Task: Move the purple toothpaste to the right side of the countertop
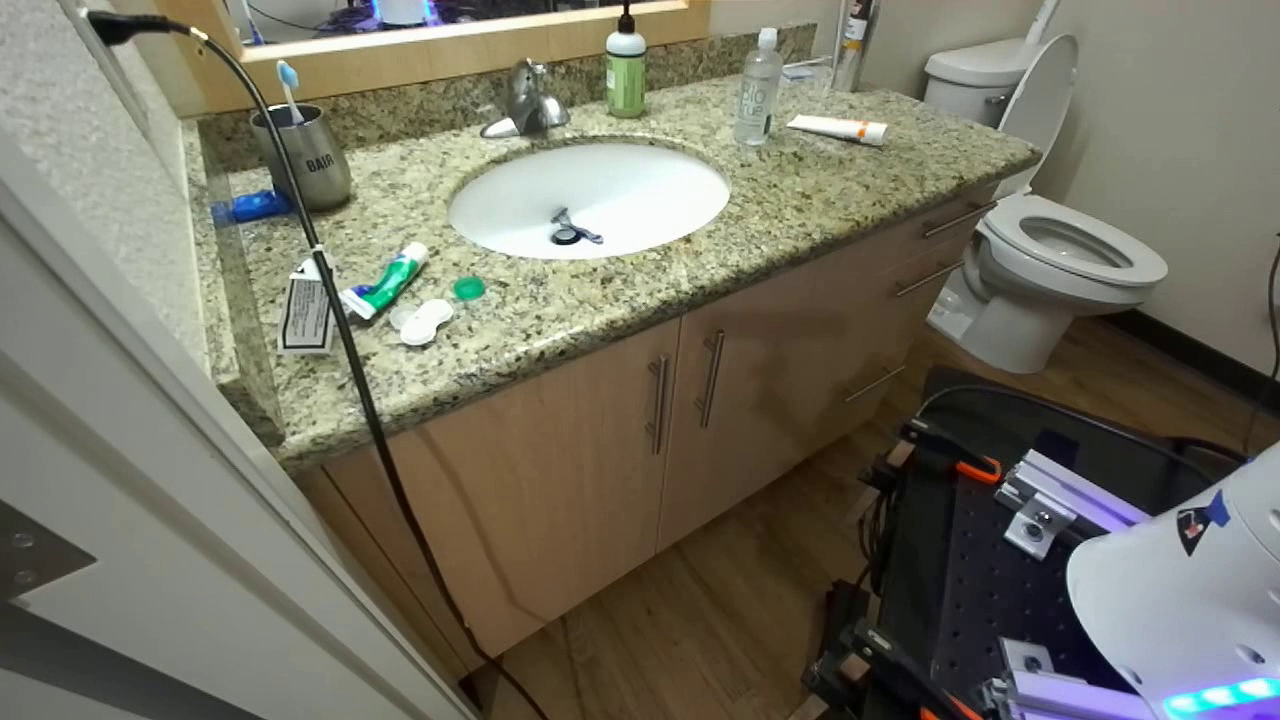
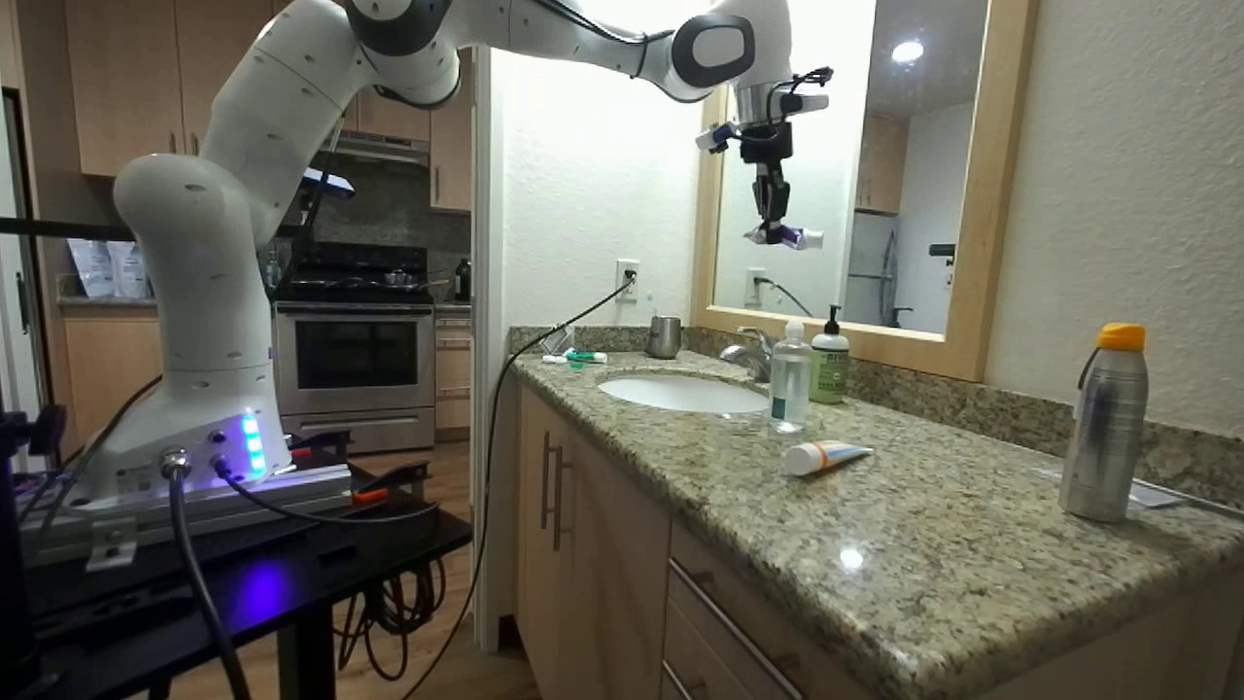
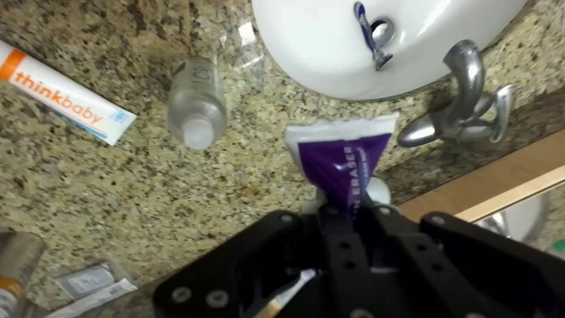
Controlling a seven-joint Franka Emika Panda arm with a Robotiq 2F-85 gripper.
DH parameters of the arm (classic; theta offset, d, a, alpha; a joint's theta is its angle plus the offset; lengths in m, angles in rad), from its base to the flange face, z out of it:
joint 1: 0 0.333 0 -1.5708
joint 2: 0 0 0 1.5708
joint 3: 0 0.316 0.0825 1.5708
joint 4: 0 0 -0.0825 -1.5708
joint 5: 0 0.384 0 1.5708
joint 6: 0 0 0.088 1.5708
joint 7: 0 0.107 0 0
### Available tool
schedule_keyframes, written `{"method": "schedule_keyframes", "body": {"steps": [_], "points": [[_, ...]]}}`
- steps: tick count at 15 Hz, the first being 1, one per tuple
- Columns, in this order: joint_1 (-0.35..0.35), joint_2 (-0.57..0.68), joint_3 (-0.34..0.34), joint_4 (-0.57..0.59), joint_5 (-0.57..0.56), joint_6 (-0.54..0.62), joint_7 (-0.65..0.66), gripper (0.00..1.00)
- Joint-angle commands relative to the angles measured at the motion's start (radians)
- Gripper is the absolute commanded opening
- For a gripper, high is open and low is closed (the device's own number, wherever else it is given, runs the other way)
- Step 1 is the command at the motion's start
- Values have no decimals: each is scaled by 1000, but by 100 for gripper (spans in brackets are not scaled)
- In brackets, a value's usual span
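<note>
The black two-fingered gripper (image 2: 774,233) up there grips the slim purple tube (image 3: 340,165) with a flat white end, high over the speckled beige granite countertop (image 2: 952,525). Below, I see a clear plastic bottle (image 3: 197,99) standing between the white oval sink (image 3: 309,48) and a white-and-orange tube (image 3: 66,92).

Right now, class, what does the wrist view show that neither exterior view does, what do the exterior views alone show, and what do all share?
Wrist view only: "thinkbaby" readable on the orange-and-white tube, "ERASER" readable on the purple toothpaste.
Exterior views only: the metal toothbrush cup and vanity cabinet in both, and the toilet in an exterior view.
All share: the sink, faucet, Biotrue bottle and granite countertop.
</note>
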Motion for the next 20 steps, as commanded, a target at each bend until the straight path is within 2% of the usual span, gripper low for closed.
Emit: {"method": "schedule_keyframes", "body": {"steps": [1,4,6,7,9,10,13,14,15,18,20], "points": [[-47,53,-35,16,38,44,119,2],[-61,54,-67,-18,41,87,250,2],[-73,13,-45,-65,110,97,299,2],[-66,-38,-7,-125,148,135,188,2],[13,-106,-2,-215,99,147,120,2],[-43,2,-22,-66,111,101,175,9],[24,-64,-10,-143,103,113,160,9],[47,-44,-18,-142,101,186,216,2],[44,-14,-18,-102,129,220,300,2],[-1,102,-35,102,134,129,485,2],[-39,171,-50,198,134,113,586,2]]}}
